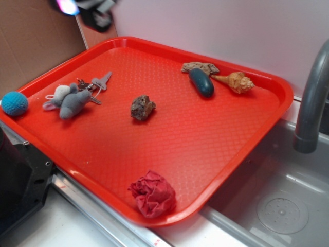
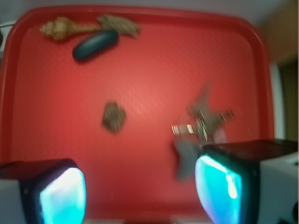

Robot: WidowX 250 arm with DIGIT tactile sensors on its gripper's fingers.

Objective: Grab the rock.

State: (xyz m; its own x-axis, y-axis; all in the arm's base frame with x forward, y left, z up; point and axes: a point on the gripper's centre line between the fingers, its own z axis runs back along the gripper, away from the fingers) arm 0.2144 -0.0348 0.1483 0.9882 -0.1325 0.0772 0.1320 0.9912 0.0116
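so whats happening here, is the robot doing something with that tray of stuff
The WidowX gripper hangs open above the red tray and holds nothing yet. The rock, its target, lies alone near the tray's middle, untouched. Around it sit a teal pebble, a seashell, a driftwood-like piece, a plush mouse keychain with keys and a crumpled red paper ball. A blue ball rests at the tray's edge.
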